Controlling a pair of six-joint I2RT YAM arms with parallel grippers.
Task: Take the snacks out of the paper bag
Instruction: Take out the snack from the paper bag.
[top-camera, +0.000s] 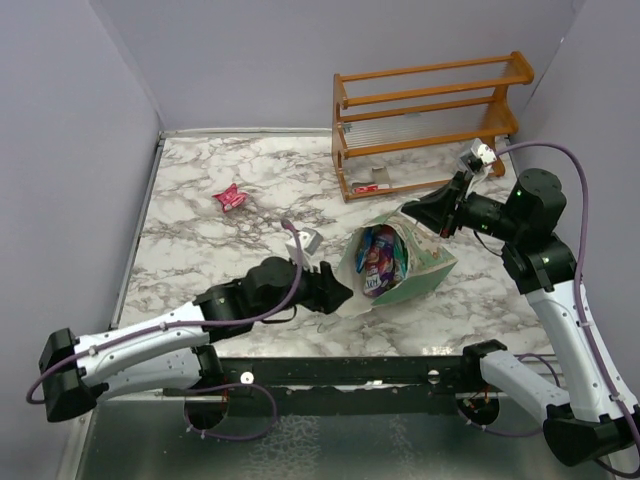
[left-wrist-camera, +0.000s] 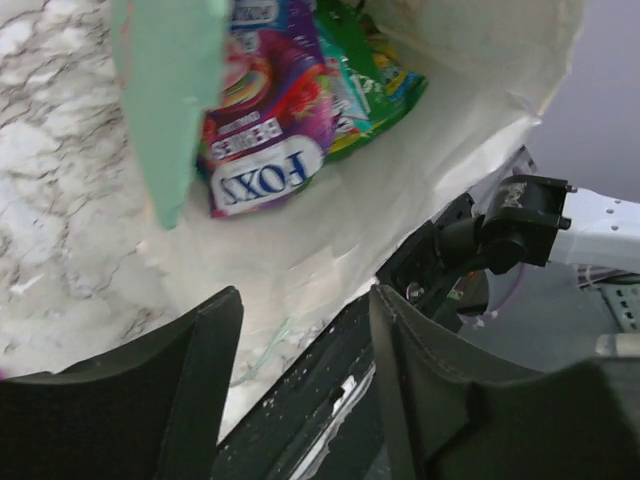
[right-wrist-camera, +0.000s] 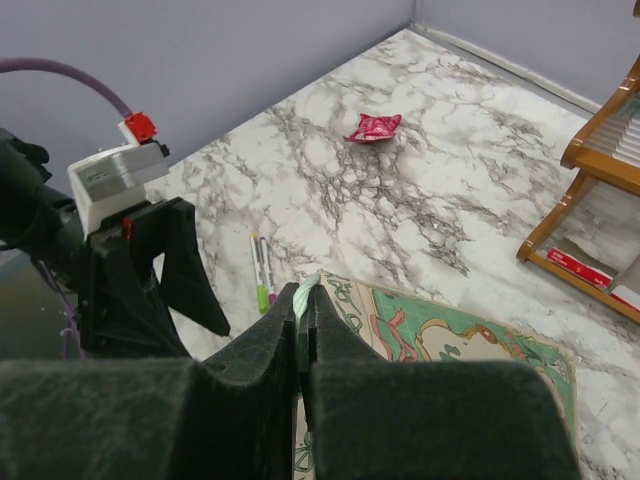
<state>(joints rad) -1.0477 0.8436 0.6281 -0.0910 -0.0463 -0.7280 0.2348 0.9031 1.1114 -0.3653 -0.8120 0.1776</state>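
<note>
Black foam fingers of the right claw (right-wrist-camera: 303, 300) press together on a thin green cord handle of the paper bag (right-wrist-camera: 450, 335), holding the bag by it. From above, the bag (top-camera: 428, 262) lies tilted near the middle of the marble desk (top-camera: 200, 240), its mouth facing the left arm. The left claw (left-wrist-camera: 305, 295) stands open at the bag's lower lip, fingers apart with nothing pinched between them. The snacks (top-camera: 378, 258) sit inside the bag: a purple Fox's berries packet (left-wrist-camera: 265, 130) lies nearest the mouth, with a green packet (left-wrist-camera: 372, 85) just behind it. Two marker pens (right-wrist-camera: 262, 270) lie beside the bag. A crumpled red wrapper (top-camera: 230, 197) rests well apart, and an orange wooden rack (top-camera: 430, 110) stands at the far edge.
</note>
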